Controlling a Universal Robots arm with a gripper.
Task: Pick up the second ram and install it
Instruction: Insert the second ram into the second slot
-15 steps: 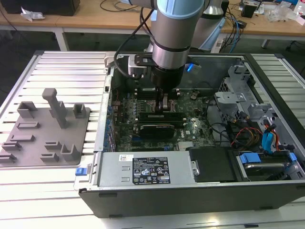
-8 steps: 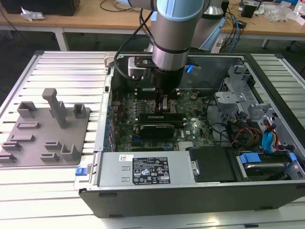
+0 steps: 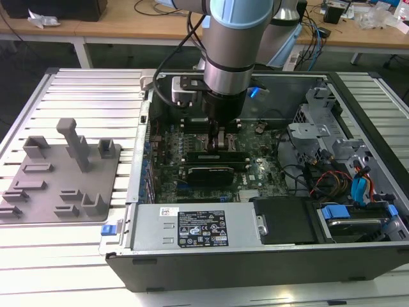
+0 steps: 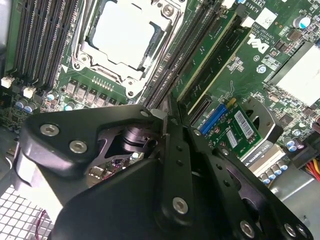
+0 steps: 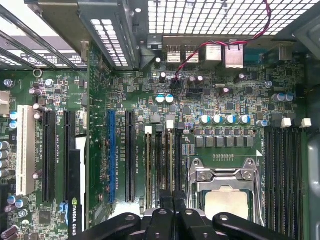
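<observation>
My gripper (image 3: 220, 142) reaches down into the open computer case (image 3: 358, 256), onto the memory slots beside the processor socket (image 5: 226, 200). Its fingers (image 4: 164, 116) are pressed together on a thin dark stick seen edge-on, the second ram (image 5: 175, 167). The stick stands in the second slot from the socket and runs straight out from between the fingertips (image 5: 165, 214). In the exterior view it lies as a dark bar (image 3: 214, 153) under the gripper. How deep it sits in the slot is hidden.
Another green memory stick (image 4: 210, 55) stands in a slot a little farther from the socket. A black ribbed card (image 3: 206, 173) lies just in front. Cables and drive bays (image 3: 345, 166) crowd the exterior view's right. A grey holder plate (image 3: 61, 173) lies outside on the exterior view's left.
</observation>
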